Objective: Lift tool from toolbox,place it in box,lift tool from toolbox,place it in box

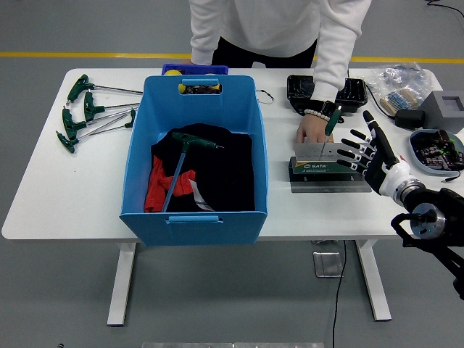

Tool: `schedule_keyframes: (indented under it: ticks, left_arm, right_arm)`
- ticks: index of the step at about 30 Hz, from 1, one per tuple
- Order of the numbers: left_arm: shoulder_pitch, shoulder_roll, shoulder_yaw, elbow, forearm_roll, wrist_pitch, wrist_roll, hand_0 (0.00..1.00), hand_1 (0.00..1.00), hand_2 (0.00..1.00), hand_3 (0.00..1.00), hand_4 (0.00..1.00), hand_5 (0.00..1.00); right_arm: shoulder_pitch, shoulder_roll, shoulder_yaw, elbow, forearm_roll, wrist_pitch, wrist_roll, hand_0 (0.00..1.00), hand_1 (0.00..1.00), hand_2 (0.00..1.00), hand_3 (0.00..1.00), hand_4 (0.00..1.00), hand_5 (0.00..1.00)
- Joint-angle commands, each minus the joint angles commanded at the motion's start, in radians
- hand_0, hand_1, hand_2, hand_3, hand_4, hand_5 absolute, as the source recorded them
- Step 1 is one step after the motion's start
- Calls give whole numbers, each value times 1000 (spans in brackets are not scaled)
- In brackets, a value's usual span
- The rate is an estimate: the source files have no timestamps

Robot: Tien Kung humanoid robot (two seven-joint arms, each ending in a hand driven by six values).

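A green-handled tool [331, 120] stands upright in the left end of the grey tool holder [335, 161], which sits on the white surface [80, 188] to the right of the blue box [194, 156]. A person's hand [312, 130] rests on the surface just behind the holder's left end, beside that tool. The right robot hand [360, 149] hovers over the holder's right end with its fingers spread, holding nothing. Another green-handled tool [185, 163] already lies in the box on top of black and red cloth [217, 181]. Several more green-handled tools [90, 112] lie on the surface to the left of the box. The person's other hand [194, 65] is at the far edge behind the box.
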Motion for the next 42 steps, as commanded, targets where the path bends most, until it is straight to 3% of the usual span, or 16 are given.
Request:
schedule_keyframes:
  ticks: [42]
  left_arm:
    - [-22,6,7,-10,1,3,1,723,751,791,726,742,649]
  right_arm:
    - [163,146,-97,-210,91,33,10,598,540,695,866,998,875]
